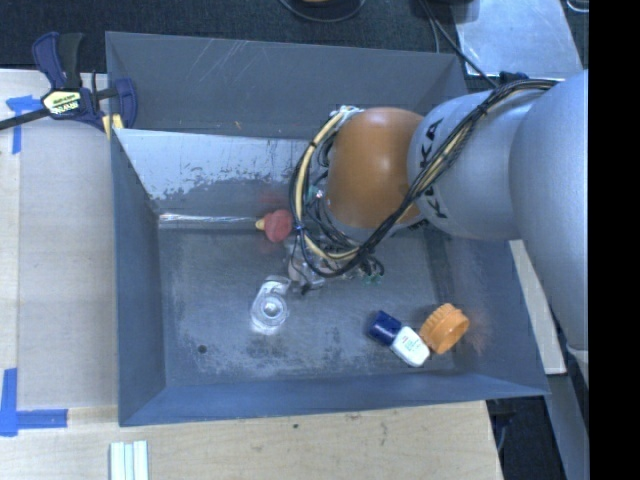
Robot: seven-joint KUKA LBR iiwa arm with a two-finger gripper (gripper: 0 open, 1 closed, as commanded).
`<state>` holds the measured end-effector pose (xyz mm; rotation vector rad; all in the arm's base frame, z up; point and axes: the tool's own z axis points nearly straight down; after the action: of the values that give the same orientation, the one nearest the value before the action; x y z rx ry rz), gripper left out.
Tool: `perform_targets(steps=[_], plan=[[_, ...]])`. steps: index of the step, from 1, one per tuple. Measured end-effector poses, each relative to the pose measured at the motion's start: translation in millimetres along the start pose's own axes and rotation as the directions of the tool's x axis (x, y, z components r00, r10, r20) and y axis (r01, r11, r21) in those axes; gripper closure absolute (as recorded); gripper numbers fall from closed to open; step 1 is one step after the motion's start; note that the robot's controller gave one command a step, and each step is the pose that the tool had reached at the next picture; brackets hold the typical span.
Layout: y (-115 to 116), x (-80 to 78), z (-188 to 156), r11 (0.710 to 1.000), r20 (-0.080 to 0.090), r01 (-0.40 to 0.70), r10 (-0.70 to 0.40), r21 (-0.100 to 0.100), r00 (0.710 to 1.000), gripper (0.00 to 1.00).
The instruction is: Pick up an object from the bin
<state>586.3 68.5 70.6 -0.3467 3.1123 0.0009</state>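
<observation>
Grey bin (pixel 200 268): gripper (pixel 300 280) just beside clear cup (pixel 269 308) (grip state unclear); orange cap (pixel 445 328) well apart.

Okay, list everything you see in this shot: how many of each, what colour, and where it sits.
bin: one, grey metal, middle of the view
clear cup: one, see-through, on the bin floor left of centre, right by the claw
red and yellow piece: one, red with a yellow end, by the back wall
blue and white piece: one, blue end and white end, front right
orange round piece: one, orange, front right, beside the blue and white piece
arm: one, silver-grey, from the right, with orange cover and cables
claw: one, dark, below the orange cover
</observation>
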Motion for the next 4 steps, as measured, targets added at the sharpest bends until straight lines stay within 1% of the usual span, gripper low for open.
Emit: perform_targets(steps=[1,2,3,4], plan=[[0,0.0,0,1.000,0.000,0.000,0.000,0.000,1.000,1.00],[0,2.0,-5,1.000,-0.007,0.000,0.000,-0.001,1.000,1.00],[0,3.5,-26,1.000,-0.013,-0.001,0.001,-0.001,1.000,1.00],[0,0.7,-47,1.000,-0.003,-0.001,0.001,0.000,1.000,1.00]])
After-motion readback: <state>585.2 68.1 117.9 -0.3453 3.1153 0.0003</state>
